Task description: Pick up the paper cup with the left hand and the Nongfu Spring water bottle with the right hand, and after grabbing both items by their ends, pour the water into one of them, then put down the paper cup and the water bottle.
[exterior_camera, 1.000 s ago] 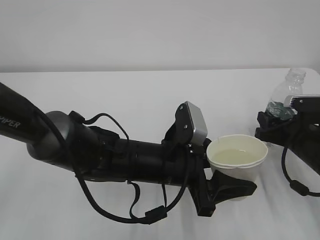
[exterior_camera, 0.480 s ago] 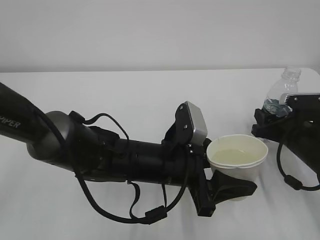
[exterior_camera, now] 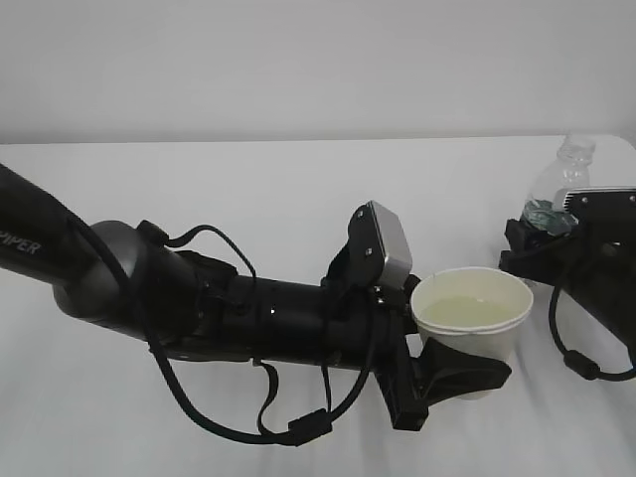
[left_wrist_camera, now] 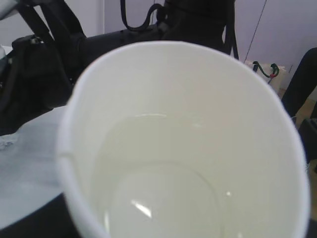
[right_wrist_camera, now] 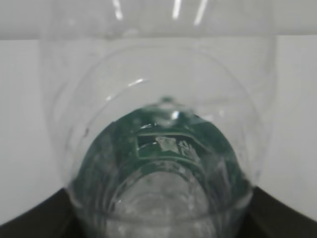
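Note:
The white paper cup [exterior_camera: 475, 343] is upright near the table's front right, and my left gripper [exterior_camera: 477, 370] is shut on its lower part. One black finger [exterior_camera: 467, 372] shows in front of the cup. Pale water [exterior_camera: 467, 311] lies inside it. From the left wrist, the paper cup [left_wrist_camera: 188, 74] fills the view, with water [left_wrist_camera: 163, 198] pooled at the bottom. At the far right my right gripper [exterior_camera: 542, 246] is shut on the clear water bottle [exterior_camera: 556, 184] at its green label, neck up and leaning slightly. Through the right wrist, the bottle [right_wrist_camera: 163, 89] fills the view between dark fingers [right_wrist_camera: 34, 220].
The white table [exterior_camera: 298, 199] runs back to a plain wall. The left arm's thick body and looping cables [exterior_camera: 248, 328] cross the front of the table. A black cable [exterior_camera: 581, 363] hangs under the right gripper. The right arm [left_wrist_camera: 49, 59] looms behind the cup.
The right gripper and bottle have shifted slightly left, towards the cup. The left arm and cup have stayed still.

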Controlling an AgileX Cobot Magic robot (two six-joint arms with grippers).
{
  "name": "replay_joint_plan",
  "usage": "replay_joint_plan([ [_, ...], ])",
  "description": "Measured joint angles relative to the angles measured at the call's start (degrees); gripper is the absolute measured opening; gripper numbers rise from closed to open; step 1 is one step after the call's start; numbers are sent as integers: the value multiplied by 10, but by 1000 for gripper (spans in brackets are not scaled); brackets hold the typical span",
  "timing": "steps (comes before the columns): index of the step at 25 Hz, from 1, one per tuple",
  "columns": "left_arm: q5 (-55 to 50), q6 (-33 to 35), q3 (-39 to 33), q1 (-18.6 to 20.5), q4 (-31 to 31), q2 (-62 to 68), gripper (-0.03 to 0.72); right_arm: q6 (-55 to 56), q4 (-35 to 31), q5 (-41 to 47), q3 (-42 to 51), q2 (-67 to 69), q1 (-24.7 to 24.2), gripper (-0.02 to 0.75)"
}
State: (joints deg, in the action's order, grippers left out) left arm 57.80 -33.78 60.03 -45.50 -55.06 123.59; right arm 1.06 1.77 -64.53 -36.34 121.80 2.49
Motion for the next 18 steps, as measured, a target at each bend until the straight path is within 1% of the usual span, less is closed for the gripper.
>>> replay_joint_plan([
  [12, 9, 0, 0, 0, 0, 0, 433, 1, 0, -8, -3, 9, 0, 447],
  [14, 9, 0, 0, 0, 0, 0, 433, 18, 2, -8, -3, 9, 0, 484],
  [18, 10, 0, 0, 0, 0, 0, 432, 47, 5, -8, -3, 9, 0, 606],
])
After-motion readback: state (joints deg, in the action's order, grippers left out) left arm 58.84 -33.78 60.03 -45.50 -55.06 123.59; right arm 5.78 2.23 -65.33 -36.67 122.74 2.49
